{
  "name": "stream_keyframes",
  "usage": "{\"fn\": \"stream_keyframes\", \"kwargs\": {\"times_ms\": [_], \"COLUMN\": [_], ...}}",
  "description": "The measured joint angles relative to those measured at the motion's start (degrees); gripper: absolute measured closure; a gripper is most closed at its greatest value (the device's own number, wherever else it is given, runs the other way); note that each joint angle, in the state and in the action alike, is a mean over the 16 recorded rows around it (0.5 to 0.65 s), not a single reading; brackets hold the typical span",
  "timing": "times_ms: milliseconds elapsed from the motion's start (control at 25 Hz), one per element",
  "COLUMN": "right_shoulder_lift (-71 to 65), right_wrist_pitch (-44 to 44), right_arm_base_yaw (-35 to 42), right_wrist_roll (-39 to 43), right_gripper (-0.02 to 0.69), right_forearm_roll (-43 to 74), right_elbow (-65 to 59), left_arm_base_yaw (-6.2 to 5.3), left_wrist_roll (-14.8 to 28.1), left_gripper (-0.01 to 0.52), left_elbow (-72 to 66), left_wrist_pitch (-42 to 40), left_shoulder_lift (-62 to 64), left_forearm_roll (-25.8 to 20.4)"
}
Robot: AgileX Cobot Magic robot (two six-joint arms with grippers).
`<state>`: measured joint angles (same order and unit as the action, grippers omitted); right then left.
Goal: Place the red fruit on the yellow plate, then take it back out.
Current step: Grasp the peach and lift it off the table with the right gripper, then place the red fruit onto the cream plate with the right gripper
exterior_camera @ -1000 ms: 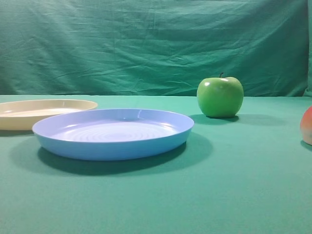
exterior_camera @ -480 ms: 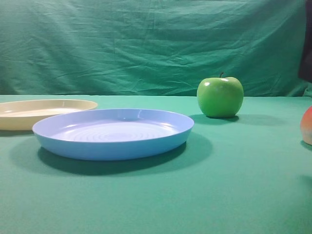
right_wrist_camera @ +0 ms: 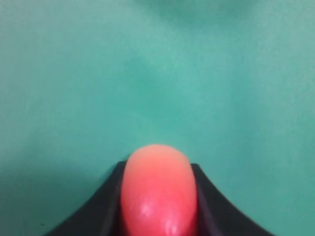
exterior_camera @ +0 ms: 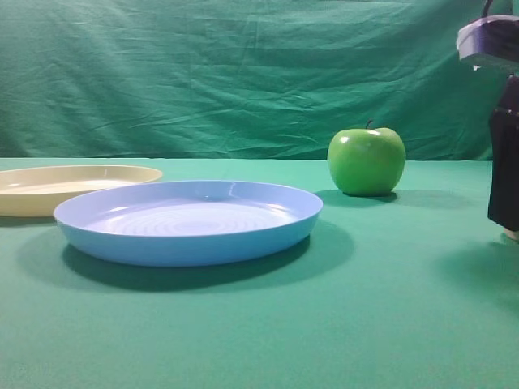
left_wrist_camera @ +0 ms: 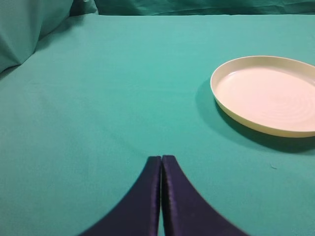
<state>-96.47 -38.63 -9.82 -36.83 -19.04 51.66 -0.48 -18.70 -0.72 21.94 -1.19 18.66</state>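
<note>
The step in hand is the first pickup: in the right wrist view the red fruit (right_wrist_camera: pixel 157 189) sits at the bottom centre of the frame, bracketed by the two dark jaws of the right claw (right_wrist_camera: pixel 157 196), which press against its left and right flanks, so the claw looks closed on the fruit, though whether it is gripped firmly enough to lift cannot be told. In the exterior view that claw (exterior_camera: pixel 504 162) shows as a dark mass at the right edge, hiding almost all of the fruit, with only a pale sliver visible at its foot on the green counter (exterior_camera: pixel 389 308). The yellow plate (exterior_camera: pixel 73 186) lies at the far left of that frame, partly behind the light blue plate (exterior_camera: pixel 190 219) in the centre, and the green apple (exterior_camera: pixel 366 160) stands right of centre, apart from both plates. In the left wrist view the left claw (left_wrist_camera: pixel 161 196) at bottom centre has its jaws pressed together on nothing, and the yellow plate lies empty at the right of the frame. The next move likely calls for lifting the fruit and carrying it leftward past the apple and over the blue plate, to set it inside the yellow plate's rim.
</note>
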Motion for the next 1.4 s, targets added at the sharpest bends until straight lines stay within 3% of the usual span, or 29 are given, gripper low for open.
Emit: {"fn": "stream_keyframes", "kwargs": {"times_ms": [280, 920, 1200, 1400], "right_shoulder_lift": [-0.8, -18.4, -30.0, -35.8], "right_wrist_pitch": [-5.9, -7.8, -4.0, 0.8], "right_arm_base_yaw": [-3.3, -26.4, -32.8, -34.9], "right_wrist_roll": [0.2, 0.4, -1.4, -4.3], "right_gripper": [0.451, 0.470, 0.467, 0.416], "right_forearm_roll": [-0.5, -2.3, -4.1, -6.2], "right_elbow": [13.0, 50.3, 59.6, 62.5], "left_arm_base_yaw": [0.00, 0.00, 0.00, 0.00], "left_wrist_roll": [0.0, 0.0, 0.0, 0.0], "left_gripper": [0.514, 0.514, 0.514, 0.514], "left_elbow": [0.0, 0.0, 0.0, 0.0], "left_wrist_pitch": [0.0, 0.0, 0.0, 0.0], "left_shoulder_lift": [0.0, 0.0, 0.0, 0.0], "left_forearm_roll": [0.0, 0.0, 0.0, 0.0]}}
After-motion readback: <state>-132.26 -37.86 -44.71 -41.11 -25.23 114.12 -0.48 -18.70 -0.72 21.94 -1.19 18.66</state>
